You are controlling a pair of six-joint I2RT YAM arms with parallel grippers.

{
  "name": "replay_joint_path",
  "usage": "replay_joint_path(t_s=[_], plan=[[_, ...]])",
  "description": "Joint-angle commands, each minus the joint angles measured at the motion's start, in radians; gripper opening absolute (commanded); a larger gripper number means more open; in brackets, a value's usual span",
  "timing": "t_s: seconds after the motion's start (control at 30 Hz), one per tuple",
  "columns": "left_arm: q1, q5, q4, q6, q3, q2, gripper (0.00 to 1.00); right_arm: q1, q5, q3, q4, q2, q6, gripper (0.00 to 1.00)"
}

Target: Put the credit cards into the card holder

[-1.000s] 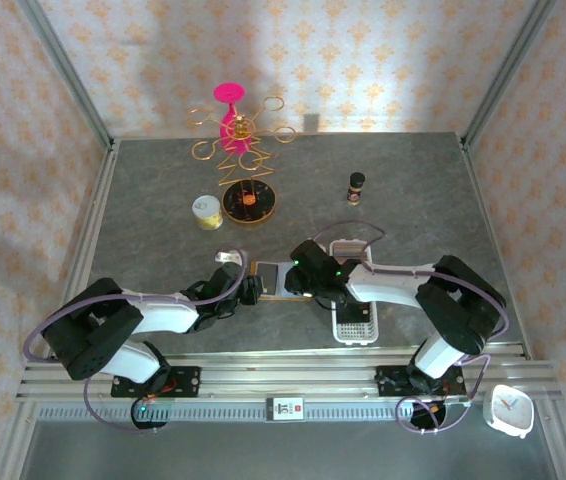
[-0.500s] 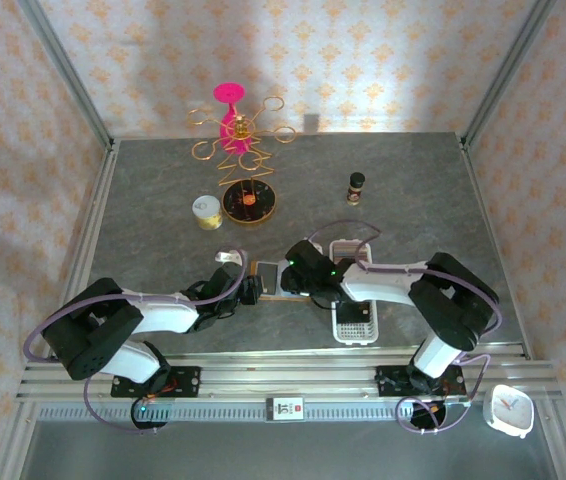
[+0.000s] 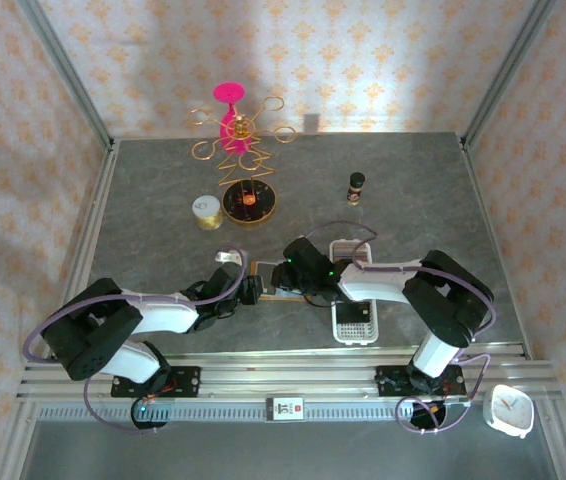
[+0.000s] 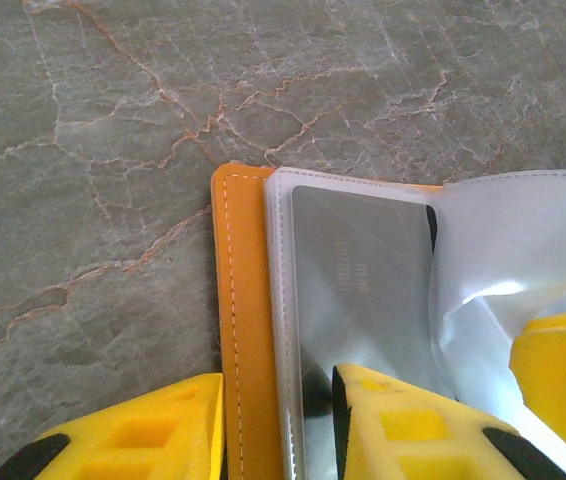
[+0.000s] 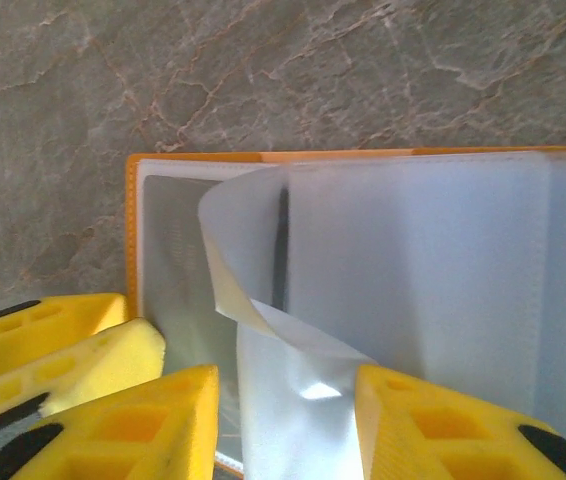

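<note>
Left claw (image 4: pixel 275 385) part open, seemingly pinning wallet (image 4: pixel 243 300) flat, gripping nothing — right claw (image 5: pixel 285 375) ajar too, astride clear pocket flap (image 5: pixel 238 250) curling straight ahead, grey card (image 4: pixel 363 260) already sleeved.

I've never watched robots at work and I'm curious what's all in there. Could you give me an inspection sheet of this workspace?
Surface: grey marbled tabletop, no spills seen.
Job's things: orange card holder lies open between the arms; a grey card sits in one clear pocket.
Clutter: white slotted tray, round gold-rimmed dish, small yellow jar, dark bottle, pink-and-gold wire stand.
Jaws: left jaws straddle the card holder's orange edge, grip unclear; right jaws stand apart, a clear sleeve curling up between them.
Cables: purple cable loops hang off both arms.
Surroundings: patterned walls, metal rails, white clock by the near corner.
</note>
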Motion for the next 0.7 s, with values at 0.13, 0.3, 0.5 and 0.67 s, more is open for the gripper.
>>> replay_joint_path(t_s=[0.13, 0.3, 0.5, 0.67], plan=[[0.0, -0.013, -0.008, 0.012, -0.01, -0.022, 0.32, 0.007, -0.001, -0.011, 0.094, -0.031, 0.053, 0.39], [0.001, -0.017, -0.004, 0.008, -0.017, -0.032, 0.32, 0.007, -0.024, -0.02, 0.135, -0.023, 0.07, 0.39], [0.0, -0.016, 0.002, 0.006, -0.02, -0.034, 0.31, 0.011, -0.033, -0.015, 0.168, -0.007, 0.081, 0.39], [0.002, -0.015, 0.008, 0.002, -0.022, -0.032, 0.31, 0.017, -0.042, 0.01, 0.185, 0.015, 0.087, 0.39]])
